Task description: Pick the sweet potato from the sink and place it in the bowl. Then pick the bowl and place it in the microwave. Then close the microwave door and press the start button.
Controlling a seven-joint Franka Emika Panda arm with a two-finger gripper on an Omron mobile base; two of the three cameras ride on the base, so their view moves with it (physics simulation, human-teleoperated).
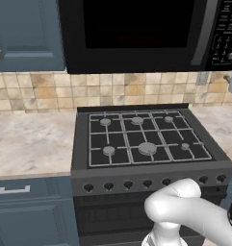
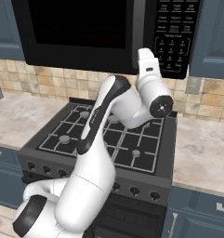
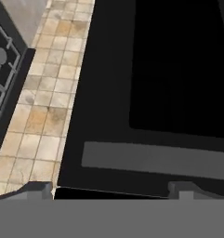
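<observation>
Fingers stand wide apart, holding nothing, raised close to the microwave with its shut door and grey handle. Below it sits the stove, between marble tabletop stretches.

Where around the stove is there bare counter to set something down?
Two free patches: the marble counter left of the stove, running from the tile backsplash to the front edge, and the counter on the stove's right. The burner grates are bare too, but the arm arches over them below the microwave, crowding that space.
</observation>
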